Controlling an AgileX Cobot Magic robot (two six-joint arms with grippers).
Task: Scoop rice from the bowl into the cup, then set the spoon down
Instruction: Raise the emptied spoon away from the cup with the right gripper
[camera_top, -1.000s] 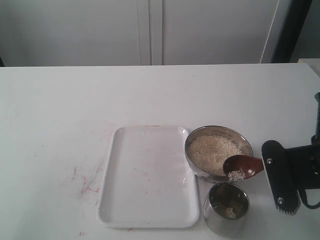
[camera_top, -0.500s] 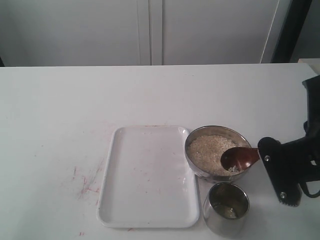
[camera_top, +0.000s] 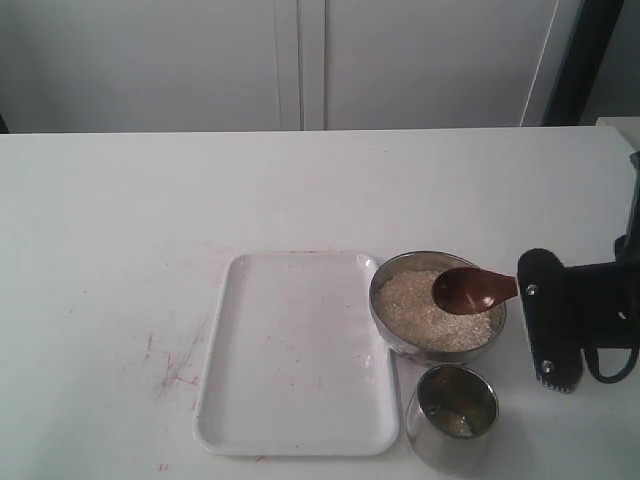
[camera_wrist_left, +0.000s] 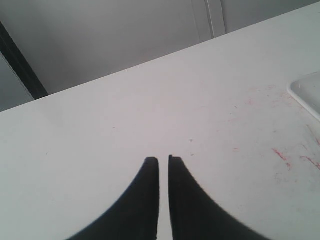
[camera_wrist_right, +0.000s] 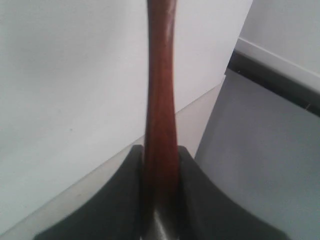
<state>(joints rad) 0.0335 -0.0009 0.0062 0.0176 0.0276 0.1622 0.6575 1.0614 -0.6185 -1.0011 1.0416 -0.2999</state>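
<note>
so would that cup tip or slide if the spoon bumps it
Probably slides before tipping: the cup looks about as wide as tall. It's shiny steel on a smooth white table, so likely little grip. It seems nearly empty, so probably light.

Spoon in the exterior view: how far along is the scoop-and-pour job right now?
Done: the spoon is picked up, clamped in the right gripper. In hand: its scoop end is over the rice in the bowl and looks empty, so setting it down likely comes next. Left: only setting the spoon down; the cup's contents I cannot make out.
</note>
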